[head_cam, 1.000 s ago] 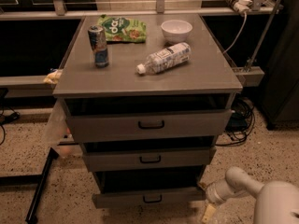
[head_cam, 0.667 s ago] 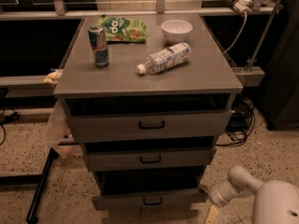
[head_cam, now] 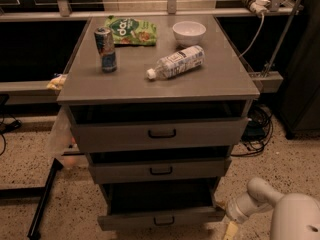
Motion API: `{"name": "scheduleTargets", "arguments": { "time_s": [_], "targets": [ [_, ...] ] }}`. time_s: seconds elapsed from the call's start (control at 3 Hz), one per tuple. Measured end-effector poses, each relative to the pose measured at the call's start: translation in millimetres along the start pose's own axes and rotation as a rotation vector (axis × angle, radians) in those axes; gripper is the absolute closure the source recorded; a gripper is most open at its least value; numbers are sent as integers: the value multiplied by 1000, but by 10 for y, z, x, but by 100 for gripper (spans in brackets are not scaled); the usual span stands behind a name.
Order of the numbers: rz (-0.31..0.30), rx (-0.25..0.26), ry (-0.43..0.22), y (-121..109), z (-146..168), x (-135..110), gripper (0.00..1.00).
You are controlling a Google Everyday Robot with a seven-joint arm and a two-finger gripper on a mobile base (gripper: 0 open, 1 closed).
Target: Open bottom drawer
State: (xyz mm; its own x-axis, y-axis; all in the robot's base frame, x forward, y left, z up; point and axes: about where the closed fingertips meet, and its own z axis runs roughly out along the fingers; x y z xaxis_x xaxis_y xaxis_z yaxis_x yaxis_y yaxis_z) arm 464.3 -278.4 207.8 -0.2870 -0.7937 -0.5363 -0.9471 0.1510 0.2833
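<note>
Bottom drawer stands pulled out, the fingers low beside its right corner, spread fully open.

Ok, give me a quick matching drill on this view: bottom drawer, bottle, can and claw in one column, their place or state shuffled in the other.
Things:
1. bottom drawer
2. bottle
3. can
4. claw

Place or state:
A. lying on its side on the cabinet top
B. standing upright on the left of the cabinet top
C. low at the right, beside the lowest drawer's right corner
D. pulled partly out, dark gap above its front

Pairs: 1-D, 2-A, 3-B, 4-C
</note>
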Motion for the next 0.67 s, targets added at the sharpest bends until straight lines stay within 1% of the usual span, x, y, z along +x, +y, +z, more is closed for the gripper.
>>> {"name": "scheduleTargets", "arguments": {
  "time_s": [0.33, 0.67],
  "targets": [
    [48, -92, -18, 278, -80, 93, 0],
    [48, -92, -18, 278, -80, 93, 0]
  ]
}}
